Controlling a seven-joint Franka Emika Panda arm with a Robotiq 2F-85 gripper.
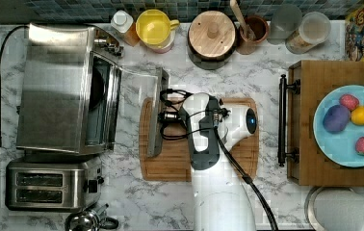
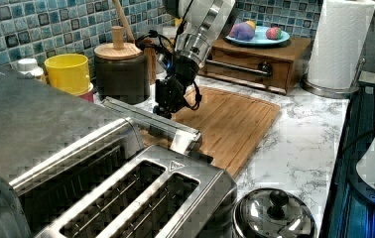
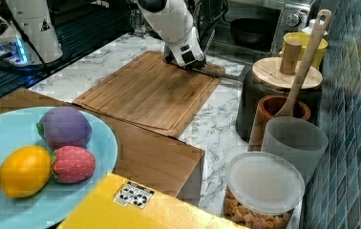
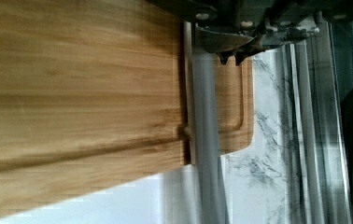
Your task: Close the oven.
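Note:
The oven (image 1: 55, 86) stands at the top view's left, a big steel box with a black cord. Its glass door (image 1: 136, 103) hangs open, nearly flat, and its long bar handle (image 1: 157, 113) lies over the edge of the wooden cutting board (image 1: 204, 163). My gripper (image 1: 163, 115) is right at the handle, on the board side, about midway along the bar. In the wrist view the fingertips (image 4: 222, 56) sit close together, shut, against the handle (image 4: 207, 140) with nothing between them. The left view has the gripper (image 2: 163, 110) low at the door's (image 2: 151, 121) outer edge.
A two-slot toaster (image 1: 45, 185) sits beside the oven, with a kettle lid (image 2: 270, 215) near it. A yellow mug (image 1: 155, 29), a lidded dark canister (image 1: 212, 38) and jars line the tiled wall. A wooden drawer box (image 1: 310, 159) carries a plate of fruit.

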